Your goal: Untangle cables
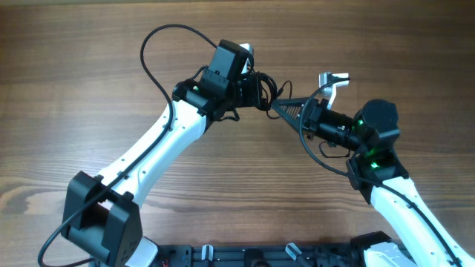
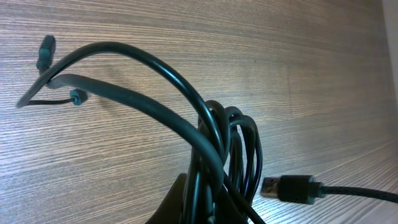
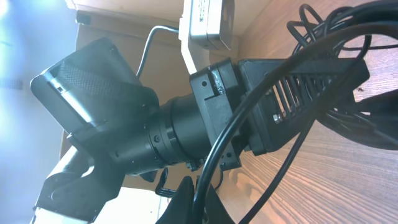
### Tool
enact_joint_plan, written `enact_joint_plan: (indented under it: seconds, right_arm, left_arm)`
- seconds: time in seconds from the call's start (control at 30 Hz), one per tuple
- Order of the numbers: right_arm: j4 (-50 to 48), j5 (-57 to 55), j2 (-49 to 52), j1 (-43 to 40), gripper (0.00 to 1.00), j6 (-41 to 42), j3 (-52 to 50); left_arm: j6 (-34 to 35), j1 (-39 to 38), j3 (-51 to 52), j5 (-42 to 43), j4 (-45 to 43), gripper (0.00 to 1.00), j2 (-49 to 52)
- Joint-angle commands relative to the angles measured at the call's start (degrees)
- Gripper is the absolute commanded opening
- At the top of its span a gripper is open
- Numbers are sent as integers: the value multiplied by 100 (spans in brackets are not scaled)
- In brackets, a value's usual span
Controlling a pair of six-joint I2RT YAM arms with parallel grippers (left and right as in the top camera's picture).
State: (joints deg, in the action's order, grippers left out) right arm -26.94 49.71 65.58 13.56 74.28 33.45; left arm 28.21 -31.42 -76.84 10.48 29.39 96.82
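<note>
Cables [image 1: 269,89] hang as one knotted bundle between the two end effectors, lifted off the worktop [image 1: 82,67]. The left end effector [image 1: 252,83] is clenched on the bundle, whose loops rise from its fingers in the left wrist view. The right end effector [image 1: 277,106], just beside it, is pinched onto a single strand that runs up toward the bundle. One metal-tipped plug [image 2: 291,188] shows, lying low beside the loops. Count: two end effectors, one bundle, three visible plugs.

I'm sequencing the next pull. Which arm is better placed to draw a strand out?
Right, probably: the right gripper pinches a strand at the edge of the cables, while the left gripper carries the coil.
</note>
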Motion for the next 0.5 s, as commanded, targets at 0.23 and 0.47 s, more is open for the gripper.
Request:
enact_joint_plan:
  seconds: [0.23,0.47]
  right_arm:
    - [-249,94,251,-2,4,258,22]
    - [-984,212,251,-2,4,695,22]
  left_arm:
    - [59,-321,-74,-96,-79,4,-114]
    - [59,-321,-74,-96,-79,4,-114]
